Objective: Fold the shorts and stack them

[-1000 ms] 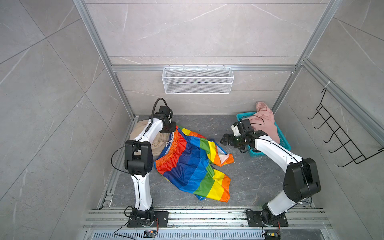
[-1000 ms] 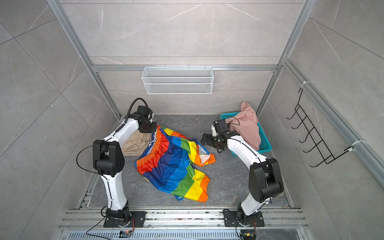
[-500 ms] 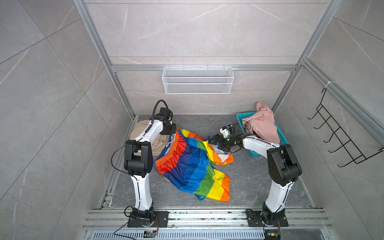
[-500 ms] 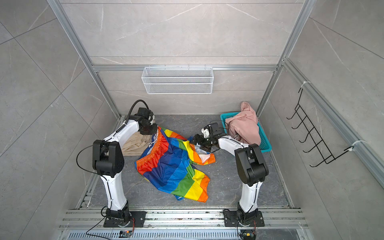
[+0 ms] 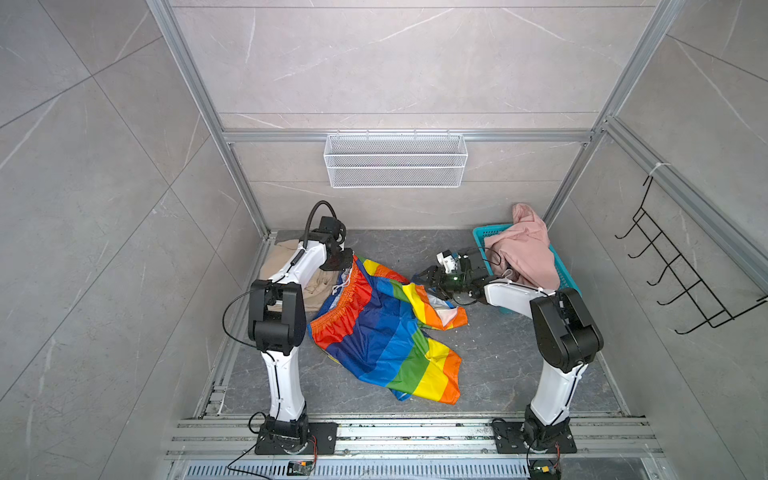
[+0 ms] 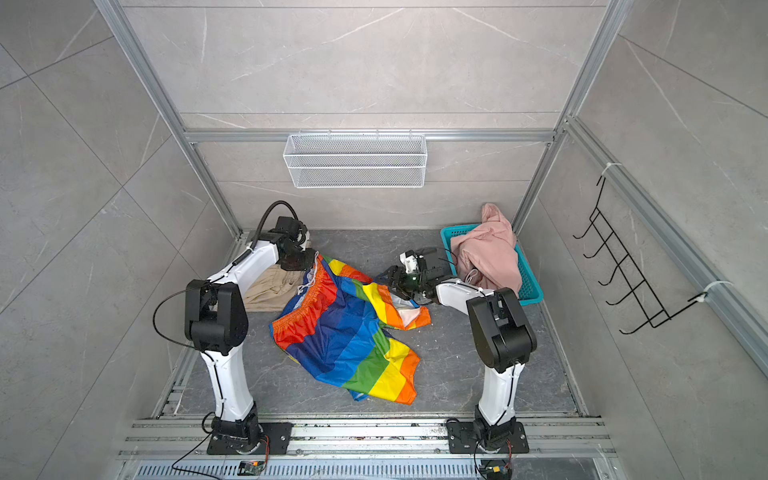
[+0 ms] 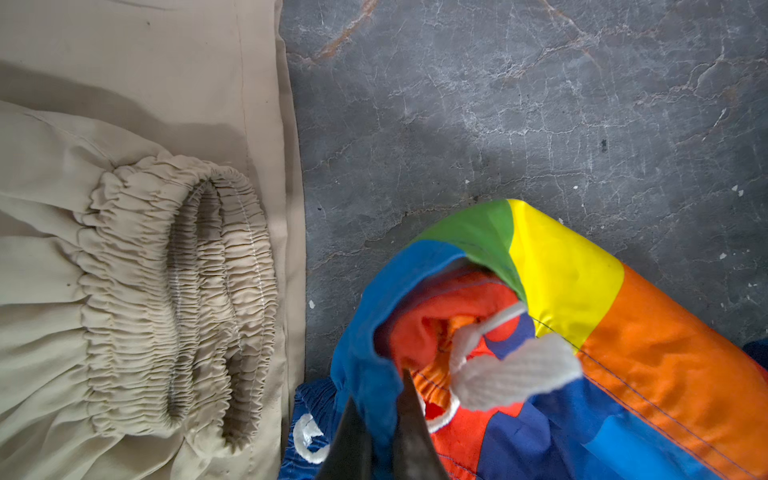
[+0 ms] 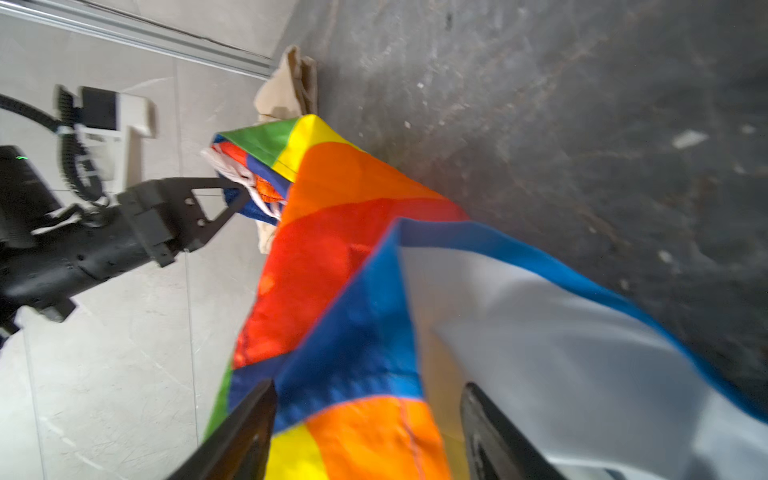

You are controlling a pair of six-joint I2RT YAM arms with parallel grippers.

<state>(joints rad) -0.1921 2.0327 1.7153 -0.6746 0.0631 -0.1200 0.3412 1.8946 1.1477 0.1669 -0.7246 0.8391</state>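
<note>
**Inspector:** Begin at the left. What lies there?

**Operator:** The beige shorts (image 5: 286, 261), flat at the desk's (image 5: 503, 357) far left corner. My left arm covers part of them in both top views. Their gathered waistband is doubled over.

**Inspector:** State of your left claw?

**Operator:** My left claw (image 7: 378, 388) is clamped tight on the rainbow shorts (image 5: 382, 328) at the waistband, just beside the beige pair. Blue cloth is pinched between the fingers (image 7: 409, 415). The white drawstring (image 7: 515, 370) hangs close by the tips.

**Inspector:** And the rainbow shorts themselves?

**Operator:** They are spread crumpled over the middle of the desk, with the waistband toward the left edge. One leg reaches toward the near edge. The other leg is folded back on itself toward the right, and its pale lining shows.

**Inspector:** Right claw?

**Operator:** My right claw (image 8: 368, 388) is low at that folded leg. Its jaws stand apart with the cloth between them. I cannot tell whether the fingers touch it.

**Inspector:** Far right?

**Operator:** The pink shorts (image 5: 524, 249) are heaped in the basket (image 5: 564, 277) at the far right corner, and they spill over its rim.
</note>
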